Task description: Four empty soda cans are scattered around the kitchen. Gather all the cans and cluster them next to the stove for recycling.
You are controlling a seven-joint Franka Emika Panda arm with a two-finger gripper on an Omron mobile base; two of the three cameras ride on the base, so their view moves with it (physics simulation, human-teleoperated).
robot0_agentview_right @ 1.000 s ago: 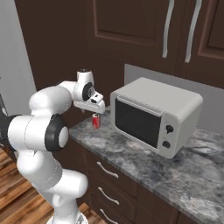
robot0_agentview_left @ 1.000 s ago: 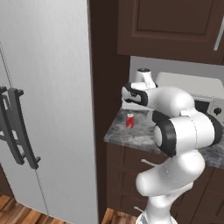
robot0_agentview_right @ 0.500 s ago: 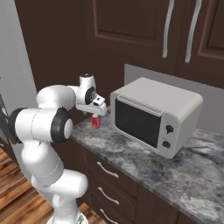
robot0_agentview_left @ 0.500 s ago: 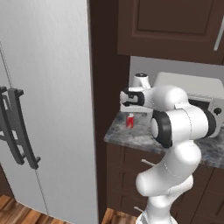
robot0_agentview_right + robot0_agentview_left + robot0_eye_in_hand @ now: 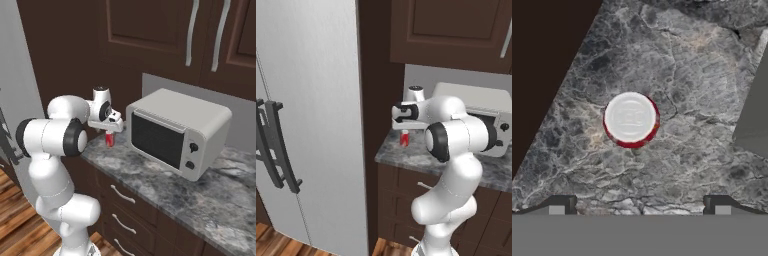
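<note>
The gripper [image 5: 639,207] is held spread wide with nothing between its tips, pointed down at the bench [image 5: 702,70]. In the hand view the two dark fingertips [image 5: 559,204] are seen apart at the bottom edge. A soda can [image 5: 631,120] is seen from above, upright, its silvery top ringed by a red wall; it stands on the grey marbled bench, clear of the fingertips.

In the left base view the gripper [image 5: 401,126] is positioned above the soda can [image 5: 404,138], not touching it. The can stands near the bench's left end, close to a dark wood panel [image 5: 376,75] beside a steel refrigerator [image 5: 311,120]. In the right base view the can [image 5: 109,139] is seen just left of a white microwave [image 5: 177,132], apart from it. Dark drawers [image 5: 125,210] are fitted under the bench.
</note>
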